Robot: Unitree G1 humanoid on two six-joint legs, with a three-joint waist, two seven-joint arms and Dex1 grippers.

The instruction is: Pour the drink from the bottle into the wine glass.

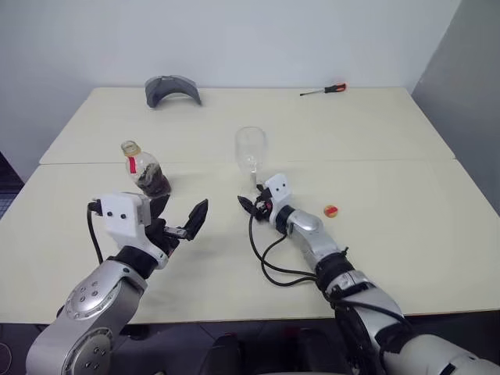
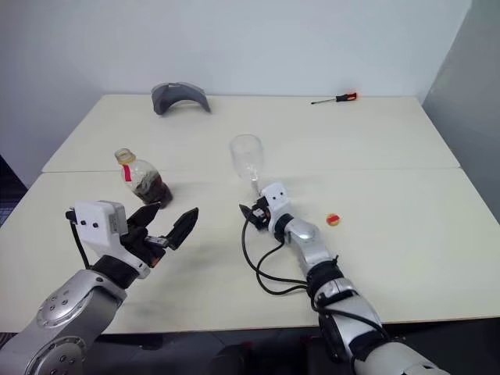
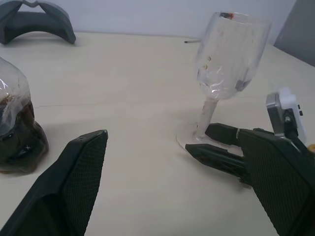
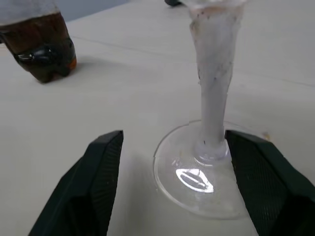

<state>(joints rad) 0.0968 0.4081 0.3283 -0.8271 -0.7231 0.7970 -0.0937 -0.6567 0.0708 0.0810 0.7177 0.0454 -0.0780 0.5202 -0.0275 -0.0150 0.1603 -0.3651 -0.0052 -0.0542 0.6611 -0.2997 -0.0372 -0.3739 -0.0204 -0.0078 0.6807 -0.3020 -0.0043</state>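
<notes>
Your right hand (image 4: 170, 184) sits low on the cream surface (image 1: 391, 156) with its two black fingers spread wide, one to each side of the wine glass (image 1: 251, 150) at its foot. In the right wrist view the stem rises just off the inner face of one finger, and neither pad presses on it; the glass stands upright on its own, its bowl clear and dry-looking. Your left hand (image 1: 178, 223) hangs above the surface, fingers also wide apart and holding nothing.

The bottle (image 1: 144, 169) stands upright at about nine o'clock from the glass, well apart from it and just beyond your left hand. Its yellow cap is off, the neck open above the red label, and the drink (image 1: 154, 183) fills only the lower part of its round body. The cap (image 1: 331, 210), yellow with a touch of red, lies on the surface at about four o'clock from the glass, near your right forearm.

At the far edge, a grey curved object (image 1: 172, 90) rests at about eleven o'clock from the glass, and a red-handled screwdriver (image 1: 324, 90) lies at about one o'clock.
</notes>
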